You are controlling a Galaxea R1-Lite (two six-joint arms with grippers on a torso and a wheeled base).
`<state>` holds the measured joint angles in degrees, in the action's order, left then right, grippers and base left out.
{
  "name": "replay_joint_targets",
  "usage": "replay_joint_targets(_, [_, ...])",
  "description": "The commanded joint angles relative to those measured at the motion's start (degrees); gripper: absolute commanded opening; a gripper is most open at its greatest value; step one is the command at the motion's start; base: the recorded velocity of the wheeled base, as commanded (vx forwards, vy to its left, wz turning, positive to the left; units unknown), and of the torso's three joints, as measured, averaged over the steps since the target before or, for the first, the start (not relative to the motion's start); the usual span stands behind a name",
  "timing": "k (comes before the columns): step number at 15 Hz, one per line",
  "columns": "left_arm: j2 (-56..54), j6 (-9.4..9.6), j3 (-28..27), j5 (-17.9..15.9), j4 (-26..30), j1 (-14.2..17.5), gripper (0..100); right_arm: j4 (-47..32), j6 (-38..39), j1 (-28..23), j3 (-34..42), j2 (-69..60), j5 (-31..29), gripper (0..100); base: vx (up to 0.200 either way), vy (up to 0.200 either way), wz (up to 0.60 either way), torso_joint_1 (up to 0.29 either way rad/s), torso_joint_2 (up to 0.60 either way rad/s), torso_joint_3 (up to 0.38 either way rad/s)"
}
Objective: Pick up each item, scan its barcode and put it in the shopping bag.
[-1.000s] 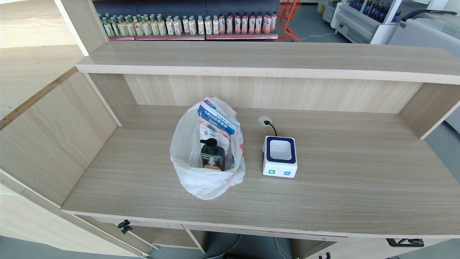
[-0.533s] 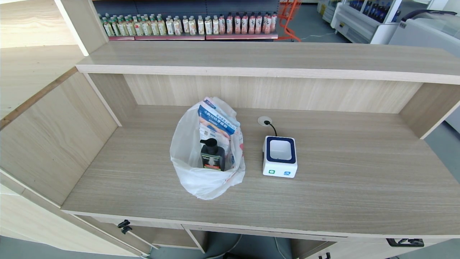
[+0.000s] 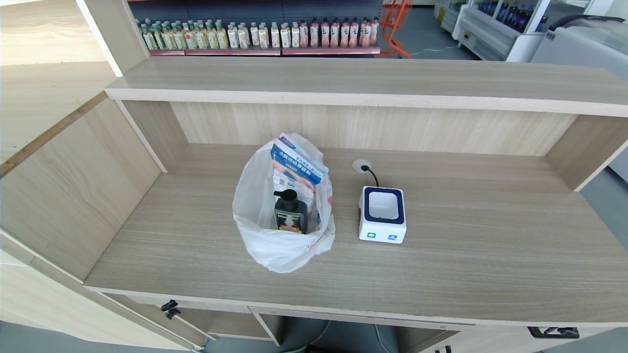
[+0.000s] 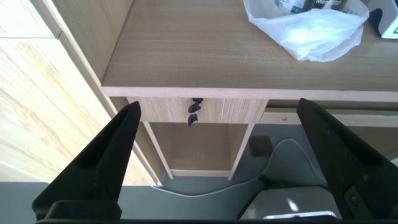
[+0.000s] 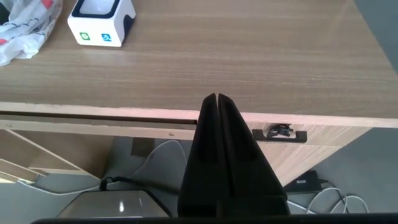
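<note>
Two items: bottle and packet sitting inside bag.
Scanner: standing at bag's 3 o'clock.
Left claw: gaping wide, holding nothing.
Right claw: pressing shut, holding nothing.
Handling: bag looking flimsy, slippery; gripping bunched rim likely safest.

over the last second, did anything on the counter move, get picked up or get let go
Nothing was moved, taken hold of or let go. The whole head view slid down a touch, so the camera shifted, not the things. The shopping bag stays on the counter with the black pump bottle and the blue packet inside, and the scanner stays beside it.
</note>
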<state>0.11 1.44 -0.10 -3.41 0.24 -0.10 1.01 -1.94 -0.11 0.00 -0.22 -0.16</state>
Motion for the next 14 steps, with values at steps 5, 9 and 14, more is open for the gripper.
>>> replay_joint_targets(5, [-0.02, -0.03, 0.01, -0.01, 0.02, 0.01, 100, 0.04, -0.08, -0.07, 0.00, 0.22, -0.02, 0, 0.000, 0.000, 0.00, 0.000, 0.00, 0.000])
replay_joint_targets(9, [-0.02, -0.03, 0.01, -0.01, 0.02, 0.01, 100, 0.04, -0.08, 0.02, 0.00, 0.22, -0.02, 0, 0.000, 0.000, 0.00, 0.000, 0.00, 0.000])
replay_joint_targets(14, [-0.11, -0.03, 0.01, -0.01, 0.02, 0.01, 100, -0.05, -0.17, 0.02, 0.00, 0.22, -0.02, 0, 0.000, 0.000, 0.00, 0.000, 0.00, 0.000])
